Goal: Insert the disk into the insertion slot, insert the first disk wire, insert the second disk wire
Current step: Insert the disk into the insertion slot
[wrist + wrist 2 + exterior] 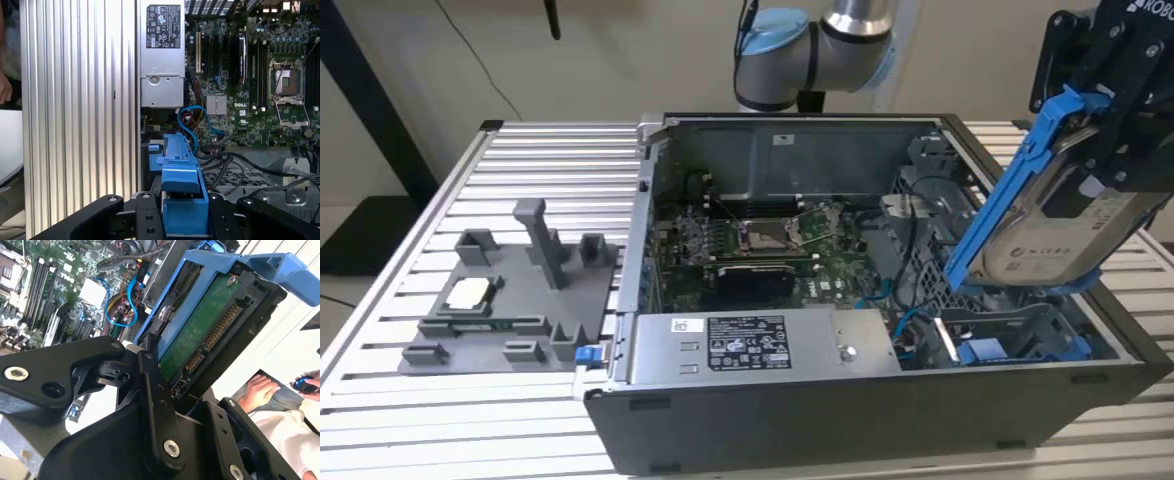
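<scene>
Gripper [1105, 150] is closed on the disk [1041, 215], clamping its upper end. The disk hangs steeply tilted over the open computer case [854, 420], white label facing the exterior camera. It sits over the case's near corner on the exterior view's right. Its lower end is just above the insertion slot [1014, 325] inside that corner and is not seated in it. In the second wrist view the disk's green board and connector pins face the camera, with the black fingers [152, 390] pressed on either side of it. In the first wrist view the blue carrier [182, 200] sits edge-on between the jaws, above the case interior. Inside the case are the motherboard [761, 240], the power-supply box [747, 345] along the near wall and a loose blue cable [192, 120]. The case stands on a slatted metal table [547, 160]. A person's hand [260, 390] is outside the case.
</scene>
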Available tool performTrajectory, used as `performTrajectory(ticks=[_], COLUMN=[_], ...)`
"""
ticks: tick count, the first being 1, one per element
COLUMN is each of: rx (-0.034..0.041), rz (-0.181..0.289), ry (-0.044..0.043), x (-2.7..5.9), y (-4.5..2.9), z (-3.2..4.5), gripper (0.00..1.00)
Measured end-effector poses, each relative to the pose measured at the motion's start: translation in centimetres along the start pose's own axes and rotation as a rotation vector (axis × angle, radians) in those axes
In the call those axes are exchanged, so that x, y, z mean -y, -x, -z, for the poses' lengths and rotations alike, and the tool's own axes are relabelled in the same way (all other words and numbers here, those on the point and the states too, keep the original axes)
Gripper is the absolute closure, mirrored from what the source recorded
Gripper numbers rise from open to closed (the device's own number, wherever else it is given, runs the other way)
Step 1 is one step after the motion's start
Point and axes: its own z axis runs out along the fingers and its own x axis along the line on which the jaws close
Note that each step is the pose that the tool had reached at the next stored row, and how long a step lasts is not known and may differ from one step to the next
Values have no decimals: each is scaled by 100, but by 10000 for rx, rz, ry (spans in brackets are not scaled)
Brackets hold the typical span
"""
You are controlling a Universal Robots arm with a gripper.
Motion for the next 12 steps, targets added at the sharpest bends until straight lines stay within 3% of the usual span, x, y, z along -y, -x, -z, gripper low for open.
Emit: performTrajectory(ticks=[12], rx=[1], rz=[-14], ry=[0], x=[4], y=[0], z=[-15], gripper=[67])
